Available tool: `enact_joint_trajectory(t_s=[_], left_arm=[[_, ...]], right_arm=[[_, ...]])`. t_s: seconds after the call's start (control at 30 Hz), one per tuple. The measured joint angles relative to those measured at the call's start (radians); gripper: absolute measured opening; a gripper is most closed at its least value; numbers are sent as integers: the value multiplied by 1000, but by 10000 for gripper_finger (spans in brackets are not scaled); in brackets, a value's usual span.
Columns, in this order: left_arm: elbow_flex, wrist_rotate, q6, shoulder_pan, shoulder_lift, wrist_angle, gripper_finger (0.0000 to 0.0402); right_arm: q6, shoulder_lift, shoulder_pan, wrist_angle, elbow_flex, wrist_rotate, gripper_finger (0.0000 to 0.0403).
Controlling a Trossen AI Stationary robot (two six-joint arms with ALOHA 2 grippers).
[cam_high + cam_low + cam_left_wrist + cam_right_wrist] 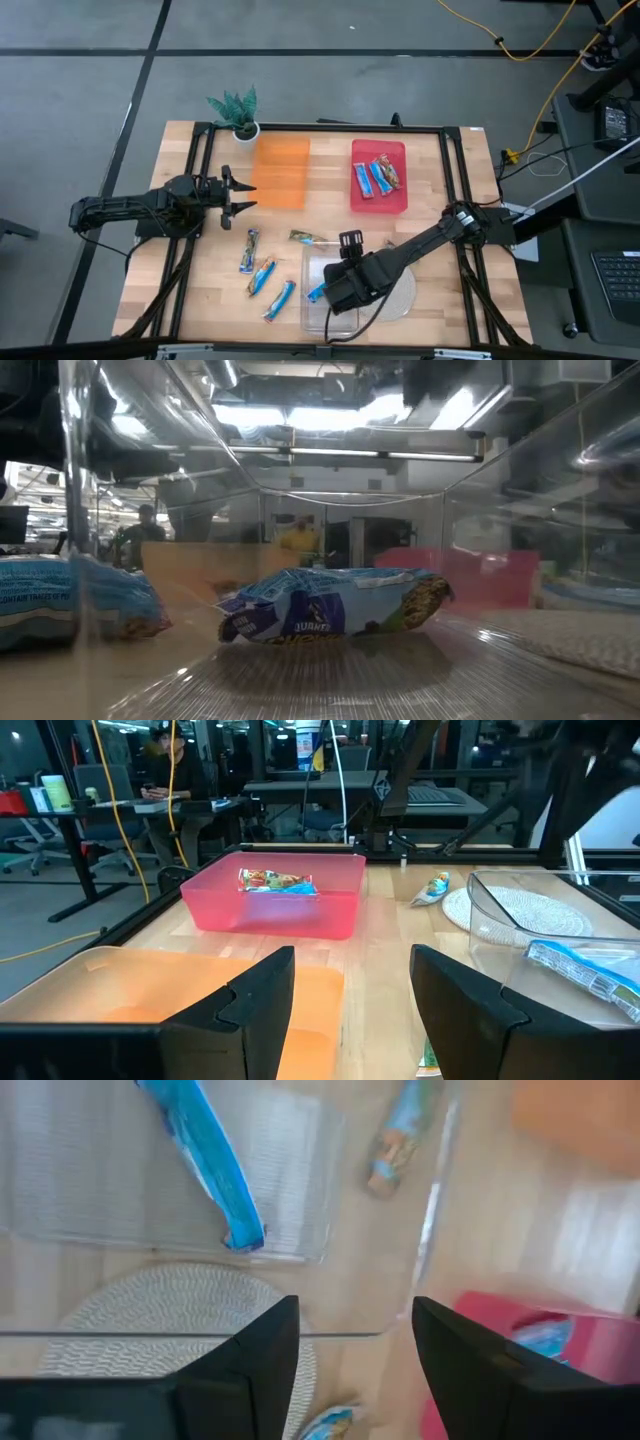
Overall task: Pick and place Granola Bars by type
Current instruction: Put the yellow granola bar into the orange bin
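Several Granola Bars [262, 275] near the worktop's front edge look light, crinkly, slippery; pinch across the middle. Left tool [243, 194] and right tool [349, 240] gape, empty.

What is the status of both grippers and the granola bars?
Left gripper open, empty, beside orange tray. Right gripper open over clear tray, one blue bar inside. Several bars loose on table.

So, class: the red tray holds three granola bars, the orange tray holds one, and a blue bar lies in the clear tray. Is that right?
Not quite. The orange tray holds nothing; the high view shows it bare. The rest stands: three granola bars lie in the red tray, and a blue bar lies in the clear tray.
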Motion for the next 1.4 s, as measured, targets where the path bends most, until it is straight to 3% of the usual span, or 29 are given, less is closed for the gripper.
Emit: enact_joint_trajectory(t_s=[0.27,0.53,0.87,1.0,1.4], left_arm=[[0,0,0,0,0,0,194],[0,0,0,0,0,1,194],[0,0,0,0,0,0,194],[0,0,0,0,0,0,194],[0,0,0,0,0,0,194]], right_arm=[[-6,-64,9,-67,92,88,197],[94,-301,9,-61,-25,181,197],[361,-612,9,-50,-446,191,197],[473,-700,9,37,-638,185,198],[560,-750,-35,405,-1099,17,198]])
